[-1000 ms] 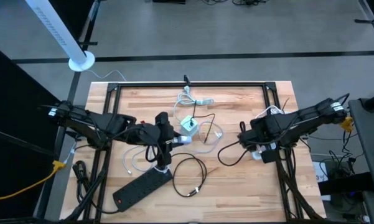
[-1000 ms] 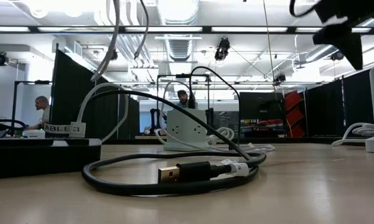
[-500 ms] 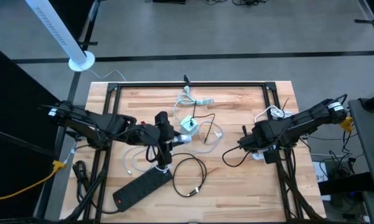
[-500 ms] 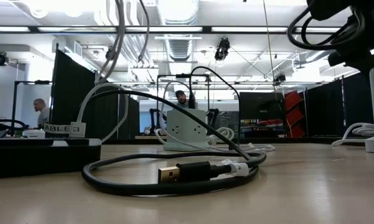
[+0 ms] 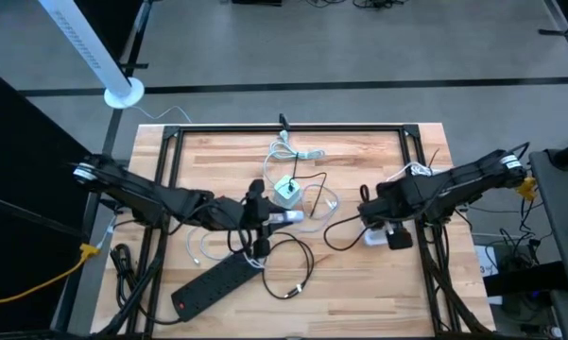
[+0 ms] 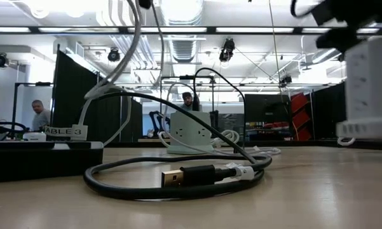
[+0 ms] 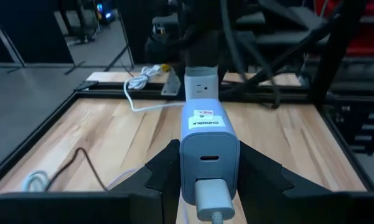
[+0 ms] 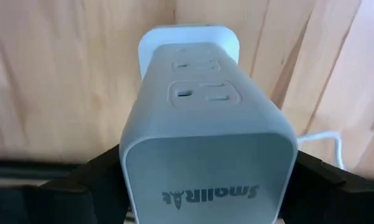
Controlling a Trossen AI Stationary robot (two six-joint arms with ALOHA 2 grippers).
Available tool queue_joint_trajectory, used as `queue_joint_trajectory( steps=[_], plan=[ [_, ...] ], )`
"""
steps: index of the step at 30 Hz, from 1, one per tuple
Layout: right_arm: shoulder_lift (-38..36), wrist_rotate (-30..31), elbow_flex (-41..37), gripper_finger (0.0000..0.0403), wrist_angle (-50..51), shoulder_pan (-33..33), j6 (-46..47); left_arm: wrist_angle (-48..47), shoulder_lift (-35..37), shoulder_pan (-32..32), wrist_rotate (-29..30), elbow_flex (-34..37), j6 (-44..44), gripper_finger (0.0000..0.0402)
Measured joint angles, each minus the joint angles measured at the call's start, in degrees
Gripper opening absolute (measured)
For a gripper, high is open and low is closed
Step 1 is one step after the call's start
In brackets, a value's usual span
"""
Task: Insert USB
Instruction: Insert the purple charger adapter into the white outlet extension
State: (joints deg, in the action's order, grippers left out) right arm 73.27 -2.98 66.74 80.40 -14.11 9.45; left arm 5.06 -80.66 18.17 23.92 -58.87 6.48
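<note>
Left gripper clamps a wall charger; right gripper grips a white outlet tower between its fingers.

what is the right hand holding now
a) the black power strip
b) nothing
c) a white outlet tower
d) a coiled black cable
c: the right wrist view shows the right hand clamped on both sides of a white outlet tower, and the high view shows that white block at that arm's tip, while the black power strip lies on the table.
</note>
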Motion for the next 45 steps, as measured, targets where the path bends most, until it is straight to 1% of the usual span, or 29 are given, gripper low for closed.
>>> queue_joint_trajectory(
  steps=[2,6,9,11,15,17,19,23,28,33,40,43,45],
  plan=[
    [0.41,0.12,1.31,0.0295,-2.41,0.00,0.42,4.65,0.00,-0.22,-0.07,3.33,0.00,0.0115],
    [3.08,0.15,1.10,0.0295,-7.80,0.00,1.22,12.91,-1.43,-1.58,-0.08,8.92,0.02,0.0115],
    [6.85,-0.04,1.00,0.0295,-10.72,0.00,1.23,20.02,-4.85,-3.22,-2.66,11.16,0.07,0.0115],
    [9.47,-0.04,1.37,0.0295,-11.22,0.00,1.21,23.41,-7.73,-4.10,-5.61,11.07,0.02,0.0115],
    [13.29,-0.04,3.08,0.0295,-12.51,0.00,0.74,23.91,-14.36,-5.14,-8.64,9.29,0.02,0.0115],
    [13.96,0.00,3.55,0.0295,-12.68,0.00,0.61,26.06,-17.44,-5.29,-10.26,8.57,0.02,0.0115],
    [14.19,0.18,3.72,0.0295,-13.91,0.00,0.68,30.34,-20.15,-5.33,-11.69,7.30,0.52,0.0115],
    [13.30,0.21,3.76,0.0295,-18.20,0.02,2.31,36.41,-25.28,-5.23,-12.02,3.99,3.85,0.0115],
    [12.86,1.17,3.80,0.0294,-17.99,0.02,2.58,37.72,-30.06,-5.20,-11.87,0.72,4.80,0.0115],
    [12.82,1.06,3.80,0.0294,-18.15,0.00,1.35,37.79,-33.14,-4.65,-8.03,1.28,6.46,0.0115],
    [12.83,0.87,3.80,0.0294,-18.35,0.00,1.03,39.03,-33.18,-4.61,-6.45,1.28,5.42,0.0115],
    [12.83,0.85,3.78,0.0294,-18.16,0.00,1.39,42.10,-32.58,-4.39,-6.39,1.28,4.75,0.0115],
    [12.83,0.81,3.78,0.0294,-18.22,0.00,1.40,42.40,-32.54,-4.10,-6.43,1.28,4.57,0.0115]
  ],
)
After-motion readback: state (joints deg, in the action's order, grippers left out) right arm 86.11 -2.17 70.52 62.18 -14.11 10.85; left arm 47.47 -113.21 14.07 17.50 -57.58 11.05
